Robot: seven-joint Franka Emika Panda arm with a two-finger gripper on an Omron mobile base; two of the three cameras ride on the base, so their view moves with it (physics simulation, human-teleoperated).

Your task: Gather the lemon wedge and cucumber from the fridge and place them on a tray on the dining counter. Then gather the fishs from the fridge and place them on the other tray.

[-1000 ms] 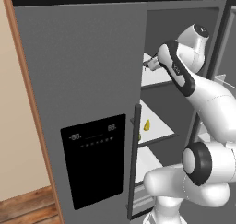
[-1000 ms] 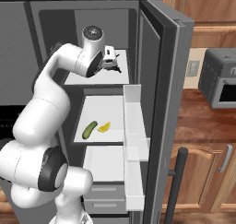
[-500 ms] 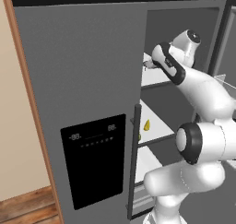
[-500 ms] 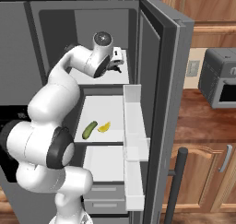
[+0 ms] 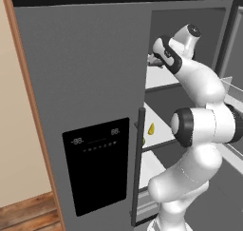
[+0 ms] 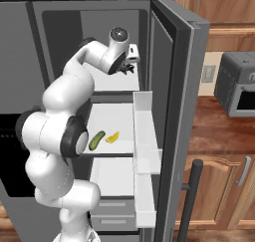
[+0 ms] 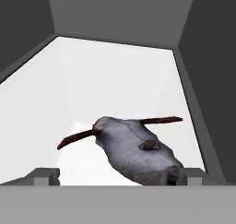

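Reaching into the open fridge (image 6: 164,47), the gripper (image 6: 128,65) is hovering over the upper shelf (image 6: 112,82), jaws standing wide apart. In the hand view, a grey fish (image 7: 138,151) with dark brown fins is lying on the white shelf floor, sitting between the two finger tips (image 7: 46,176) and leaning toward 5 o'clock. One shelf lower, in the right base view, the cucumber (image 6: 96,140) is lying just beside the lemon wedge (image 6: 112,137), the wedge at the cucumber's 3 o'clock, close but apart. From the left base view, the lemon wedge is peeking past the closed left door (image 5: 90,111) at about 3 o'clock of its handle (image 5: 137,168).
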